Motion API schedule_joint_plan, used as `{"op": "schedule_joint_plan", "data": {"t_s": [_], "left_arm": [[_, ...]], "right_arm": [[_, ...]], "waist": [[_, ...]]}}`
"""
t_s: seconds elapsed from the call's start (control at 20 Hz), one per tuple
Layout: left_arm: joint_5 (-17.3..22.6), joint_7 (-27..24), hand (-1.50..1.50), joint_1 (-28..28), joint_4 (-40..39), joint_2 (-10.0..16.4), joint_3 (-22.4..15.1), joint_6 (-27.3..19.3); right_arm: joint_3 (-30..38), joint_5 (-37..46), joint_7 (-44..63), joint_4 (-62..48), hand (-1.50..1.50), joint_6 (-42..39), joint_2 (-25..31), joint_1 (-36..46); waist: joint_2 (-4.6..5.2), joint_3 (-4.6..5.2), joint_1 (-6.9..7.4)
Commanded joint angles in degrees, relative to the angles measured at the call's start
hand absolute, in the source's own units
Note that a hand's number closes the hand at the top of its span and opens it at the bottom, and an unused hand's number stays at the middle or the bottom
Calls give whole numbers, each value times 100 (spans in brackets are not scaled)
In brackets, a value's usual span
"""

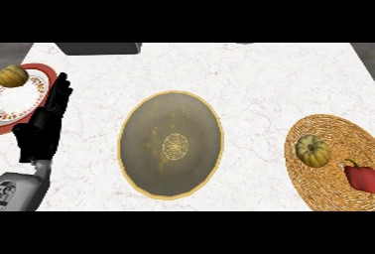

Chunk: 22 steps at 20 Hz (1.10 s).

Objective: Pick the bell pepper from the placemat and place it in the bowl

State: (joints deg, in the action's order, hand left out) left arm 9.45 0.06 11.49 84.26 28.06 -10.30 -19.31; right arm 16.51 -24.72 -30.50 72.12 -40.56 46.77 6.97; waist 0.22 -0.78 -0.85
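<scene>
Find the bell pepper (359, 177) near the middle of the woven placemat (333, 130), hard by the worktop's (256, 79) right edge and just beside a yellow-green squash (313, 151); expect something light, hollow, stiff-skinned and glossy enough to slip, so take it across the broad body, not by the thin stem, without nudging the squash. Count on bare worktop between placemat and the gold-rimmed bowl (150, 134) at the middle for the carry, with little margin beyond the pepper toward the edge. Note the left hand (44, 131) resting at the left edge beside a red-rimmed plate (46, 74), fingers straight and together, holding nothing; no right hand to be seen.
</scene>
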Motion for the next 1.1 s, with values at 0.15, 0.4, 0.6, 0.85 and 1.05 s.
{"op": "schedule_joint_plan", "data": {"t_s": [0.15, 0.4, 0.6, 0.85, 1.05], "left_arm": [[-106, 211, 0, 109, 103, -56, -70, -99], [-133, 308, 0, 229, 170, -6, -27, -71], [-239, 622, 0, 373, 359, -14, -135, -96], [-329, 515, 0, 122, 408, -158, -157, -211], [-536, 626, 0, 91, 458, -315, -272, -344]], "right_arm": [[46, 1379, -1572, 128, -150, -818, 1180, -214], [-573, 2642, -2333, 486, -150, 41, 1517, -575], [-1185, 3294, -2762, 558, -150, 663, 1719, -706], [-1856, 3848, -3104, 566, -150, 1286, 1852, -849], [-2288, 4419, -3316, 381, -150, 1957, 1793, -894]], "waist": [[12, 20, 87], [15, 33, 131], [7, 44, 207], [-7, 62, 240], [-12, 68, 170]]}}
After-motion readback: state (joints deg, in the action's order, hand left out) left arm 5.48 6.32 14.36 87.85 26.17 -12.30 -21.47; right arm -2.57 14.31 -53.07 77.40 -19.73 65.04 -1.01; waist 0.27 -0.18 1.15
